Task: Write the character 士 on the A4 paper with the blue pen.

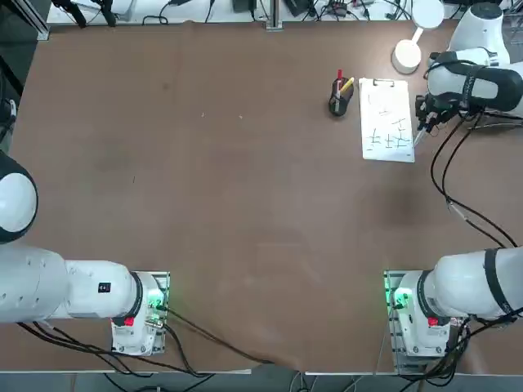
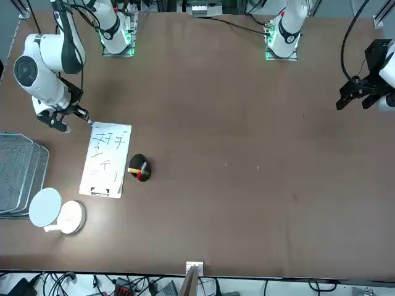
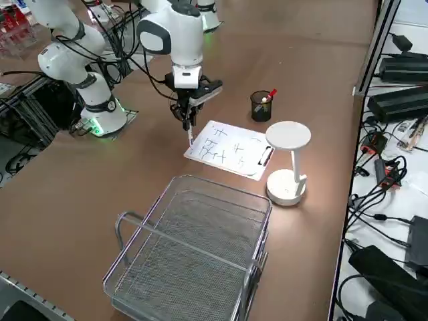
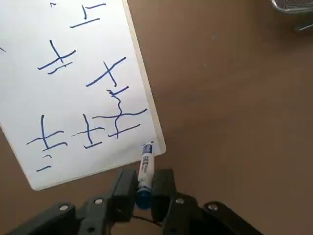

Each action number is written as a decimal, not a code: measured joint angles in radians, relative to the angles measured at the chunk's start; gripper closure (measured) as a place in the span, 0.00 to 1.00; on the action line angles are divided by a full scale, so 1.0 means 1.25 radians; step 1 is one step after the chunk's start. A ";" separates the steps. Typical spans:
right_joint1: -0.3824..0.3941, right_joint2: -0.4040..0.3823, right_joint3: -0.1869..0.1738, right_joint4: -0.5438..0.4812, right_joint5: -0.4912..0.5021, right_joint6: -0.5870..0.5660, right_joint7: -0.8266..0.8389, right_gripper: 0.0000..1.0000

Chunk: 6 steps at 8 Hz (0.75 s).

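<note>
The A4 paper (image 1: 385, 94) lies at the far right of the table, with its clip on the far short edge and several blue cross-like characters on it (image 4: 29, 44). My right gripper (image 1: 422, 122) stands just beside the sheet's right near corner, shut on the blue pen (image 4: 145, 169). The pen points down from the fingers (image 4: 125, 192), and its tip is at the sheet's corner. I cannot tell whether the tip touches. In the side view the gripper (image 3: 188, 119) holds the pen (image 3: 190, 136) upright at the edge of the paper (image 3: 244, 164).
A black pen cup (image 1: 337, 103) with a red and a yellow pen stands left of the sheet. A white desk lamp (image 1: 409, 54) stands beyond it. A wire basket (image 3: 194, 254) sits at the table's right edge. The parked left arm is far off.
</note>
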 joint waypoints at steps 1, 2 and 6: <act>0.000 0.008 0.000 -0.002 0.000 0.013 0.000 0.79; 0.000 0.016 0.000 -0.003 0.000 0.020 -0.001 0.79; -0.001 0.022 -0.008 -0.004 -0.003 0.024 -0.010 0.80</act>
